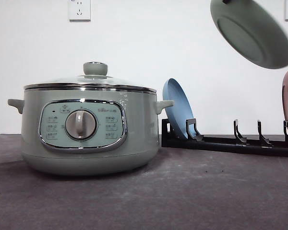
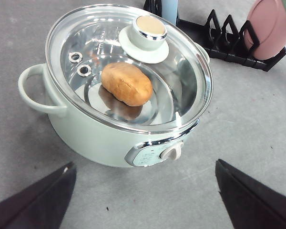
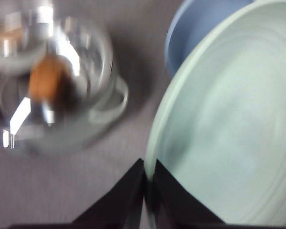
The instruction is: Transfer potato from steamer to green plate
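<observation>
In right fingers (image 3: 148,191): green plate (image 3: 229,143).

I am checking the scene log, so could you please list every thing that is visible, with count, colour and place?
steamer: one, pale sage green, on the grey table, left of the rack
glass lid: one, clear with a green knob, closed on the steamer
potato: one, orange-brown, inside the steamer under the lid
green plate: one, pale mint green, held tilted in the air above the rack
blue plate: one, blue, standing in the rack's left end
pink plate: one, pink, standing at the rack's right end
rack: one, black, on the table behind the steamer's right side
wall sockets: two, white, on the wall
left pincer: open, above the table before the steamer
right pincer: shut on the green plate's rim
</observation>
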`<state>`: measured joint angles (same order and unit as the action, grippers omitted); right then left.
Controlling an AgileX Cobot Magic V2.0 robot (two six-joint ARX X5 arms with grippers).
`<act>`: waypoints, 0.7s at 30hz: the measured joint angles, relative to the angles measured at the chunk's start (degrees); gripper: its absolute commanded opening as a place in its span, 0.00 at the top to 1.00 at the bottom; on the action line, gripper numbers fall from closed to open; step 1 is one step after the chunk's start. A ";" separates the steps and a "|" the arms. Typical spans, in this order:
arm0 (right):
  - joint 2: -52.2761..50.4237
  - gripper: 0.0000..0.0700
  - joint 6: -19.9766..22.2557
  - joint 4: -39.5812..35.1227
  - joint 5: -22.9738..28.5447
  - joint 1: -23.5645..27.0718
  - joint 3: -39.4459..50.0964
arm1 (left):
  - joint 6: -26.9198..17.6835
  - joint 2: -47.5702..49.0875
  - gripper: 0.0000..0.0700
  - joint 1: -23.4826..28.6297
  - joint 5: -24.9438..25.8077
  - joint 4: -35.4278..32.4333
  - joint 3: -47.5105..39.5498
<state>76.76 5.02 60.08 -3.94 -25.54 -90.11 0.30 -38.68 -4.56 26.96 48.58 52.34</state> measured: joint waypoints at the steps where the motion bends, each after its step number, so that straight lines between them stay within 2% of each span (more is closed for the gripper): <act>1: -0.15 0.99 0.27 1.49 1.58 -1.62 0.56 | 0.00 0.00 0.15 0.00 0.00 0.00 0.00; 6: -1.06 0.99 0.66 2.70 8.13 -10.16 8.24 | 0.00 0.00 0.15 0.00 0.00 0.00 0.00; 13: -1.11 0.99 -2.05 0.34 14.91 -20.95 21.73 | 0.00 0.00 0.15 0.00 0.00 0.00 0.00; 21: -0.57 0.99 -5.04 -5.96 16.60 -29.12 31.01 | 0.00 0.00 0.15 0.01 0.00 0.01 0.00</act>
<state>76.19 -0.02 54.12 12.66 -54.66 -59.10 0.30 -38.68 -4.55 26.96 48.59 52.34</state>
